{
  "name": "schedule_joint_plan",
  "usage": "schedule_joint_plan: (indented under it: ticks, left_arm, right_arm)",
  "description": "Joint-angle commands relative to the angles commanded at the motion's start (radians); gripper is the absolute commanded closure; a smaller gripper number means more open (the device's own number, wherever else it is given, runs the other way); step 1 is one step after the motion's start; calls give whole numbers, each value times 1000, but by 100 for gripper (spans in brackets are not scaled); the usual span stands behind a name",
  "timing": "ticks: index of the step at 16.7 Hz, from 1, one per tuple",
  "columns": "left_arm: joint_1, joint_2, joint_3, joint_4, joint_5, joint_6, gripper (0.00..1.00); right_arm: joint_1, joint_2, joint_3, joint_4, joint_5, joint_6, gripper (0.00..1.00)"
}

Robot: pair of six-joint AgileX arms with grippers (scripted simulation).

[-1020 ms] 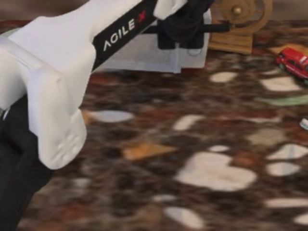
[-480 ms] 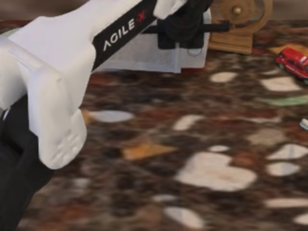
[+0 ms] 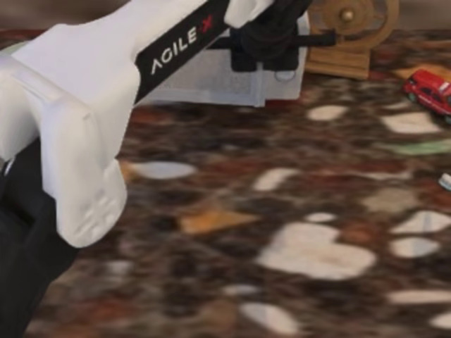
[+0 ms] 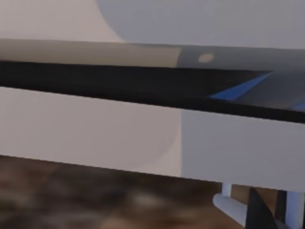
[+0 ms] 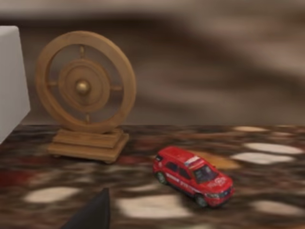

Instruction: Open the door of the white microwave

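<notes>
The white microwave (image 3: 285, 49) stands at the table's far edge, mostly covered by my left arm. Its door (image 3: 211, 79), white with a grey mesh window, faces the table. My left gripper (image 3: 264, 51) is black and sits right at the door's right edge, by the handle. In the left wrist view the door's white panel (image 4: 143, 133) fills the picture under a dark band. The white handle bar (image 4: 228, 204) lies right beside my left gripper (image 4: 257, 212). Of my right gripper (image 5: 96, 214), only a dark tip shows at the bottom left of the right wrist view.
A wooden wheel on a stand (image 3: 349, 32) is just right of the microwave, seen also as the wooden wheel (image 5: 85, 90) from the right wrist. A red toy car (image 3: 428, 90) sits at the far right, the same red car (image 5: 193, 175) being near my right gripper.
</notes>
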Motion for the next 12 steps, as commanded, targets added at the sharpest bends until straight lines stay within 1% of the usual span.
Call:
schedule_joint_plan:
  ticks: [9, 12]
  left_arm:
    - [-8, 2, 1, 2, 4, -3, 100]
    - [-5, -26, -40, 27, 9, 12, 100]
  right_arm:
    - [0, 0, 0, 0, 0, 0, 0]
    - [0, 0, 0, 0, 0, 0, 0]
